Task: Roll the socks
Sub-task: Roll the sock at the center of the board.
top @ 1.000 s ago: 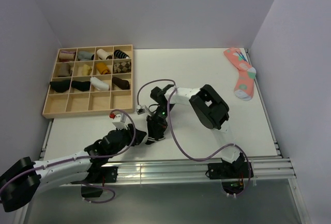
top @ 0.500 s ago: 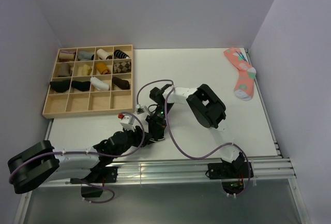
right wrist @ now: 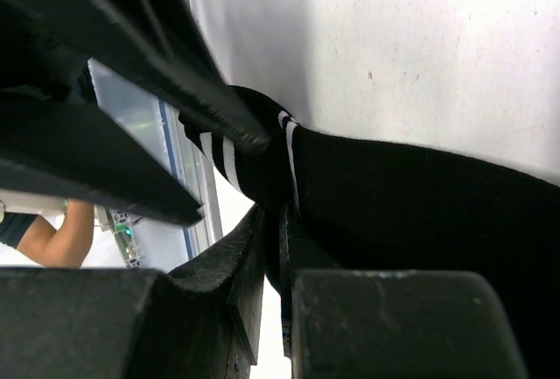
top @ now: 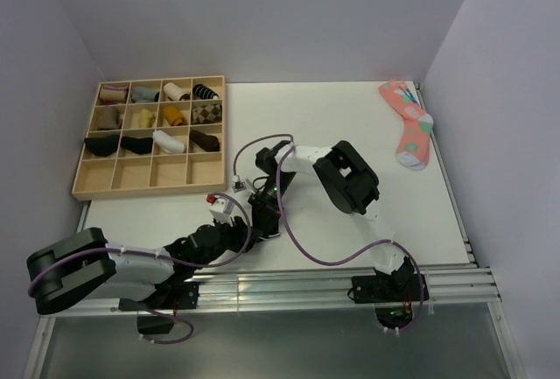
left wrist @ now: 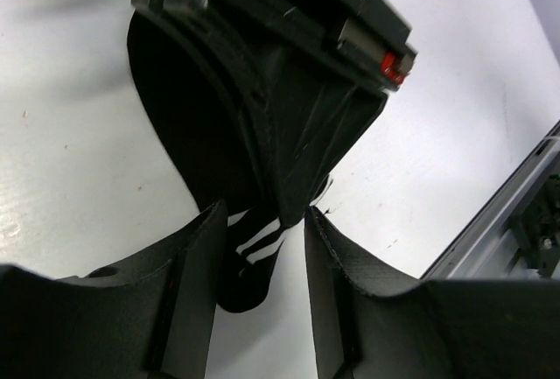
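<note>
Overhead, hides the grip; up close, shows the right gripper (right wrist: 278, 221) pinching the socks (right wrist: 394, 186), the left gripper (left wrist: 261, 239) spread astride their striped cuff.

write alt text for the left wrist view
The right gripper, reaching down from the top, pinches a soft black knit ankle sock on the white table. The left gripper stands open, its black fingers flanking the sock's white-striped cuff.

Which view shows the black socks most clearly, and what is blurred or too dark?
Right wrist view: the socks and their white stripes are sharp, though the right tool is dark and soft. Left wrist view: stripes readable, left tool soft, black on black above. Top external view: evenly lit, but the socks vanish among both tools.
</note>
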`<state>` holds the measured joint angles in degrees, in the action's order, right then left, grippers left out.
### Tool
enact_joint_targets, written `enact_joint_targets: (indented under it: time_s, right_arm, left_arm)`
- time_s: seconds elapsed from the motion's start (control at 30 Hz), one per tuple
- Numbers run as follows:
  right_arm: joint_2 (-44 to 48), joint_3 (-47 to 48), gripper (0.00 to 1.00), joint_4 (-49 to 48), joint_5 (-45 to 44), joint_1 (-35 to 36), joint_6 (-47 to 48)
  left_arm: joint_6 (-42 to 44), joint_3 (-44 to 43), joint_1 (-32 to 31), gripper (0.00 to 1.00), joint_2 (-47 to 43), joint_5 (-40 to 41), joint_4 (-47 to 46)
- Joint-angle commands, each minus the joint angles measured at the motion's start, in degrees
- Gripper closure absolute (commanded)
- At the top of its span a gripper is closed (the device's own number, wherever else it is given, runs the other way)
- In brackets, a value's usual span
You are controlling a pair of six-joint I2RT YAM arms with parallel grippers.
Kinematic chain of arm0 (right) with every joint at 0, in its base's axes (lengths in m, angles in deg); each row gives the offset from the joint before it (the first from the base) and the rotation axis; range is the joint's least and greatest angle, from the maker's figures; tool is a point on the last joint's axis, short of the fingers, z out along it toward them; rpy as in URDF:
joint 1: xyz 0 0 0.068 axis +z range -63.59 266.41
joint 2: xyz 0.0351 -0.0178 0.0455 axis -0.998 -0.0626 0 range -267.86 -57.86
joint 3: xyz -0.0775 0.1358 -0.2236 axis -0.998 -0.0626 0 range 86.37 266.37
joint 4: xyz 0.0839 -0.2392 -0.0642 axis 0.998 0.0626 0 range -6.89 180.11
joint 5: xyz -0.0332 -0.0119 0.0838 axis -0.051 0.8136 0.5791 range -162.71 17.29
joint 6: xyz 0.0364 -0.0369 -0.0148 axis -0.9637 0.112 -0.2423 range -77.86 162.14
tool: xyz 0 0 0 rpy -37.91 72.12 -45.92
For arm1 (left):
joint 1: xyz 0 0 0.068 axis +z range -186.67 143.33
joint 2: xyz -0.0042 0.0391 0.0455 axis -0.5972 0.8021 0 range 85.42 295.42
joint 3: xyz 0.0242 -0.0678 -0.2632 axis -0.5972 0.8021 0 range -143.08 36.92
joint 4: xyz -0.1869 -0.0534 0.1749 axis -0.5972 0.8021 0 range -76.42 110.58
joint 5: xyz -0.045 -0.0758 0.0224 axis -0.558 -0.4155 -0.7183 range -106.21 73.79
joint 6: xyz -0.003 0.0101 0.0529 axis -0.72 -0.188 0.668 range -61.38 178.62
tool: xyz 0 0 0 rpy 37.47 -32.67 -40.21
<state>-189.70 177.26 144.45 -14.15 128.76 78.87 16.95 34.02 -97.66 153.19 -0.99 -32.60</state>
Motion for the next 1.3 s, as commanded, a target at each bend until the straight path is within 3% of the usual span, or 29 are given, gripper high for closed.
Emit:
enact_joint_targets:
  time_s: [0.0, 0.57, 0.7, 0.77, 0.83, 1.0, 1.13, 1.27]
  right_arm:
    - [-1.5, 2.1, 0.89, 1.9, -0.4, -0.8, 1.9]
    - [-1.7, 2.3, 0.89, 2.3, 0.1, -1.2, 2.2]
    - [-1.0, 1.3, 0.89, 0.5, -0.6, -1.3, 1.1]
    - [-0.4, 0.3, 0.88, -1.2, -1.0, -1.3, 0.0]
    - [0.9, -0.7, 0.84, -3.1, -1.9, -1.2, -1.2]
    - [4.8, -4.8, 0.71, -10.4, -3.5, -1.4, -5.7]
    - [10.1, -9.8, 0.53, -19.7, -6.3, -2.5, -12.1]
    - [16.6, -15.1, 0.49, -30.1, -8.2, -4.5, -17.6]
  left_arm:
    - [-0.7, 2.7, -0.8, 0.54, 1.4, 2.0, -3.8]
    - [-1.5, 1.3, -1.2, 0.6, 6.1, 2.8, -3.0]
    - [-2.6, -0.7, -1.2, 0.75, 6.2, 3.8, 3.2]
    - [-3.9, -2.8, -1.2, 0.88, 6.9, 3.6, 6.1]
    - [-5.4, -4.5, -1.2, 1.0, 7.3, 3.1, 9.4]
    - [-8.9, -6.9, -1.2, 1.0, 7.2, 3.1, 16.7]
    - [-11.8, -9.8, -1.2, 1.0, 7.6, 2.4, 23.6]
    - [-13.5, -12.0, -1.1, 0.99, 6.9, 1.5, 30.3]
